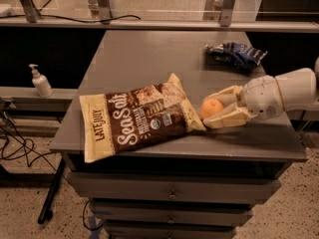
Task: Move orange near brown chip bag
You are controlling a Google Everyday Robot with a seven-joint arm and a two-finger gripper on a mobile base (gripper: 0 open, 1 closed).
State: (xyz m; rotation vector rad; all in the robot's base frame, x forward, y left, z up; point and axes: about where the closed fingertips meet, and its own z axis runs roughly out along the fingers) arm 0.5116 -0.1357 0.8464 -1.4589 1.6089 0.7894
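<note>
Several drawers stack under the grey worktop, nearest the camera. Along its near edge lies the brown chip bag, flat, print upward. Just beside the bag's 3 o'clock corner is the orange, loose between the cream fingers of the claw, which reaches in from 3 o'clock. Farther back, at 1 o'clock from the orange and well apart, lies a crumpled dark blue snack bag
</note>
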